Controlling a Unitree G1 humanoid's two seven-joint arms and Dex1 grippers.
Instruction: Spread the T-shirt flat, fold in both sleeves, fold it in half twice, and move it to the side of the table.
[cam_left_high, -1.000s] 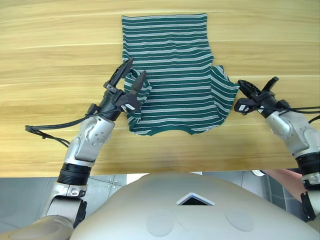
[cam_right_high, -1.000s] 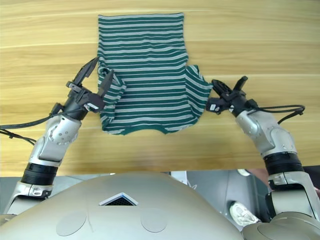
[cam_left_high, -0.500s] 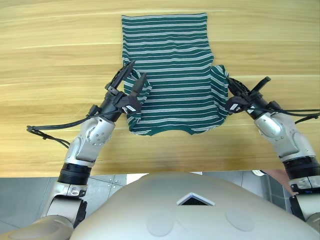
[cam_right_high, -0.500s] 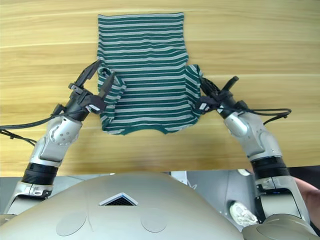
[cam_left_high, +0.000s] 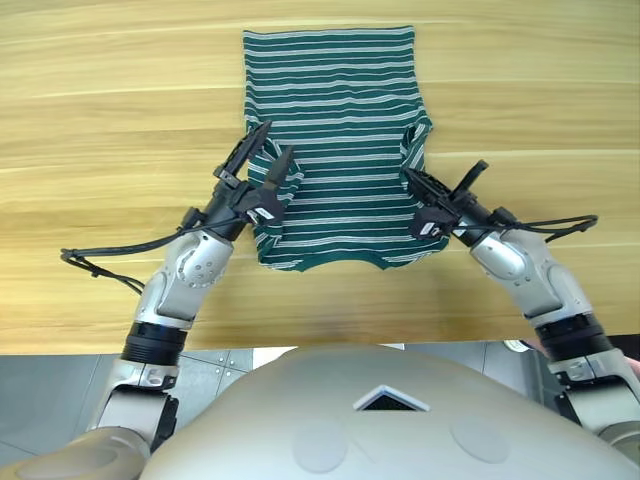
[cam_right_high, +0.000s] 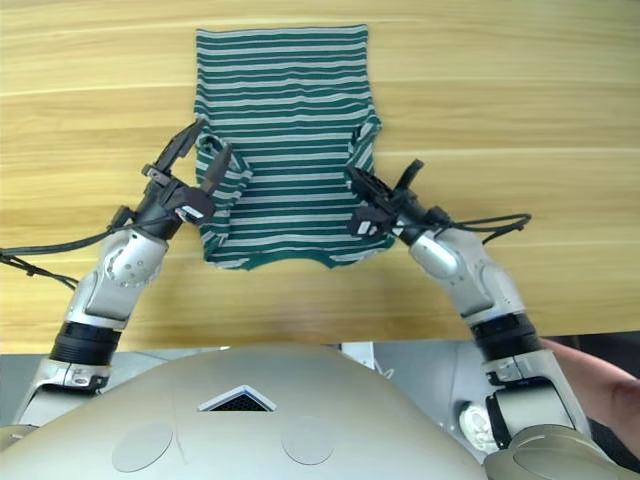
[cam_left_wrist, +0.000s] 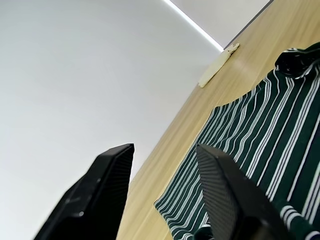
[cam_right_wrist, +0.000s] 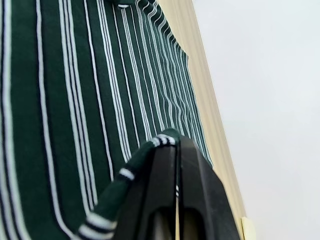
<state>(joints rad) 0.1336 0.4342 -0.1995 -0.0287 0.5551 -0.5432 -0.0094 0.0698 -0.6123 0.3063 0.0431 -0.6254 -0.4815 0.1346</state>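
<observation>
Striped T-shirt (cam_left_high: 335, 100) lies mid-tabletop (cam_left_high: 120, 100), hem far, collar near. Right gripper (cam_right_wrist: 176, 146) pinches the right sleeve (cam_left_high: 417, 140), folded inward over the body. Left gripper (cam_left_high: 275, 142), fingers spread wide, hovers at the bunched left sleeve (cam_left_high: 275, 200).

**T-shirt mid-table, a gripper at each lower side**

The T-shirt (cam_left_high: 335, 110) is laid on the table (cam_left_high: 100, 100), from the top centre of the frame down to the middle. The left gripper (cam_left_high: 276, 140) is held over the shirt's lower left edge. The right gripper (cam_right_wrist: 176, 150) is placed at the lower right, above the shirt body. A sleeve (cam_left_high: 418, 140) is pinched in it and lies folded in over the shirt.
</observation>
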